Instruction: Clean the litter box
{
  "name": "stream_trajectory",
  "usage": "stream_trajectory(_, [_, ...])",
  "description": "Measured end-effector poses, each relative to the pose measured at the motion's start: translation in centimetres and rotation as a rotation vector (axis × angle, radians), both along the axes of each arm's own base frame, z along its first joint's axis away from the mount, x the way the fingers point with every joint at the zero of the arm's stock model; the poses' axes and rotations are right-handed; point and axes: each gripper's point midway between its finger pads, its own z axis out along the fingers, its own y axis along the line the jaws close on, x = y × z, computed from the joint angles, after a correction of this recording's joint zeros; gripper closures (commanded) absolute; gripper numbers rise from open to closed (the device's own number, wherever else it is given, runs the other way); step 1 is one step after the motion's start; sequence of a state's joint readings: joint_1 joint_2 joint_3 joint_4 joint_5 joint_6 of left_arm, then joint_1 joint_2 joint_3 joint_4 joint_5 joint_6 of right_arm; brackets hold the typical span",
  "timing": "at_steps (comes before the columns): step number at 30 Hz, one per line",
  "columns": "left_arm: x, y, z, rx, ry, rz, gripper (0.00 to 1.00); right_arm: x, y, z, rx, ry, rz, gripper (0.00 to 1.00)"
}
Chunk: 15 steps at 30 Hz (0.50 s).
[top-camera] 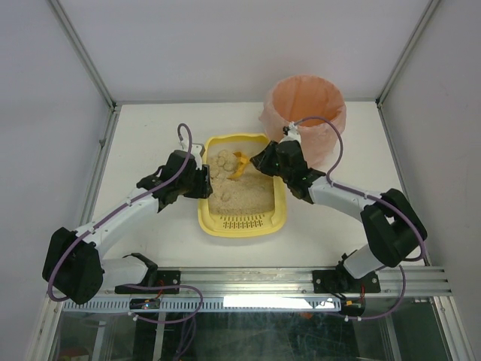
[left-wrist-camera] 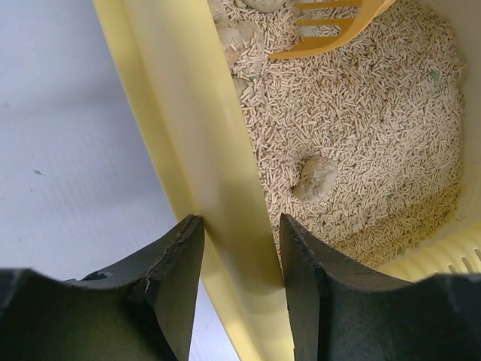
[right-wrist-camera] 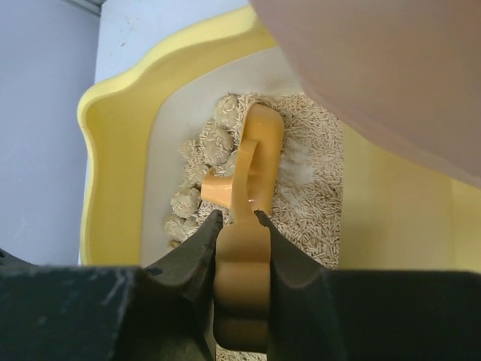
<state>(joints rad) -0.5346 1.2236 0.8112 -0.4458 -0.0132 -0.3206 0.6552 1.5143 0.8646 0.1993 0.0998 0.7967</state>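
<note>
The pale-yellow litter box (top-camera: 204, 219) lies mid-table, holding beige pellet litter and with a slotted grate at its near end. My left gripper (top-camera: 204, 180) straddles the box's left wall (left-wrist-camera: 203, 135). One finger sits outside and one inside, with the gripper partly open. My right gripper (top-camera: 259, 162) is shut on the handle of the orange scoop (right-wrist-camera: 259, 150). The scoop's head (top-camera: 239, 164) rests in the litter at the far end, beside several pale clumps (right-wrist-camera: 203, 147). A lone clump (left-wrist-camera: 316, 177) lies nearer the grate.
A round bin lined with a pink-orange bag (top-camera: 304, 105) stands at the back right, just behind the right gripper, and fills the upper right of the right wrist view (right-wrist-camera: 391, 75). White tabletop (top-camera: 143, 135) surrounds the box, and enclosure walls stand on three sides.
</note>
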Motion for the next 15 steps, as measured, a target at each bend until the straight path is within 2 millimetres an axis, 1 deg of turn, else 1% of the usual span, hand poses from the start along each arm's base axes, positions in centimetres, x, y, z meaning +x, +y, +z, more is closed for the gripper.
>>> stream_trajectory(5, [0.0,0.4,-0.1,0.011,0.006,0.008,0.56,0.4,1.1,0.5,0.051,-0.038,0.037,1.00])
stream_trajectory(9, [0.0,0.4,-0.1,0.014,0.006,0.010,0.55,0.2,1.0,0.8,0.075,-0.070,0.038,1.00])
stream_trajectory(11, [0.0,0.5,-0.1,0.015,0.006,0.011,0.54,-0.5,0.8,0.7,0.086,-0.068,0.041,1.00])
stream_trajectory(15, [0.0,0.5,-0.1,0.015,0.006,0.012,0.54,-3.1,0.5,-0.2,0.098,-0.037,0.066,1.00])
